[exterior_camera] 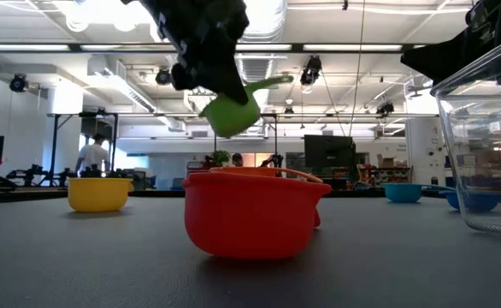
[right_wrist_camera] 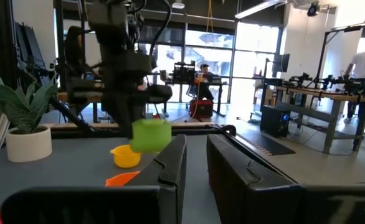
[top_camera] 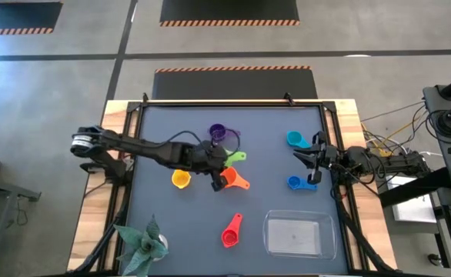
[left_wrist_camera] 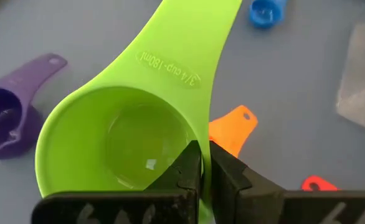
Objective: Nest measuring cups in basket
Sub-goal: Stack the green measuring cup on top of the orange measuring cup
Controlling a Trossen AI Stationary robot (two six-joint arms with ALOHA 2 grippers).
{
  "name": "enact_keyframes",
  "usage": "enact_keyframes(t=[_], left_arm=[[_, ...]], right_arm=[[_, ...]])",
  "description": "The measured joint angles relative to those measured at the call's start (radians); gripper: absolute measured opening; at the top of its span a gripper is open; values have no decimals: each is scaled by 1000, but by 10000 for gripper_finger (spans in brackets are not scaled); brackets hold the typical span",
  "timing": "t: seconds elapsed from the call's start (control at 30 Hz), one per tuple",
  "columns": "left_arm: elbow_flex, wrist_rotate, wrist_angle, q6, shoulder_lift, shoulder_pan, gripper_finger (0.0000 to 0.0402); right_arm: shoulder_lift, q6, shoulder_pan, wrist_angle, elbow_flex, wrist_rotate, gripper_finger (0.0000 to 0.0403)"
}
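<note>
Between your left gripper's [left_wrist_camera: 201, 163] two dark fingers sits the wall of the green cup [left_wrist_camera: 117, 140], pinched at the rim beside the root of its handle; the jaws are nearly closed, with only that thin plastic between them. The low view shows the cup hanging tilted in the air above the table, near the middle of the mat.

Just below it lies the orange cup [top_camera: 232, 179], and the purple cup [top_camera: 218, 132] rests a little farther back. To the left sits the yellow cup [top_camera: 181, 178]. The red cup [top_camera: 232, 230] lies nearer, toward the basket [top_camera: 300, 235], which stands at the near right with nothing in it yet. The cyan cup [top_camera: 294, 138] and the blue cup [top_camera: 295, 182] sit on the right side, either side of your right gripper [top_camera: 312, 159], which waits there with its fingers apart and holding nothing.

Judging by the look of them, these cups are light, stiff and smooth, so a rim pinch can let one swivel or slip if you swing fast. The firmer hold is probably where you have it: on the wall close to the handle, or across the flat handle itself. The green one reads as a large size, so it likely belongs low in the stack, set down bowl-up in the basket.

A potted plant [top_camera: 143, 246] stands at the near left corner.
</note>
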Motion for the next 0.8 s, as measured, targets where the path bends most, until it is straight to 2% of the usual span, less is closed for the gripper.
enact_keyframes(t=[0.2, 0.37, 0.7, 0.8], left_arm=[[25, 7, 4, 157, 112, -10, 0], [61, 95, -1, 249, 189, -10, 0], [89, 142, -39, 282, 218, -10, 1], [89, 146, -61, 297, 216, -10, 16]], right_arm=[[0, 0, 0, 2, 0, 0, 52], [0, 0, 0, 2, 0, 0, 52], [1, 0, 0, 1, 0, 0, 52], [1, 0, 0, 1, 0, 0, 52]])
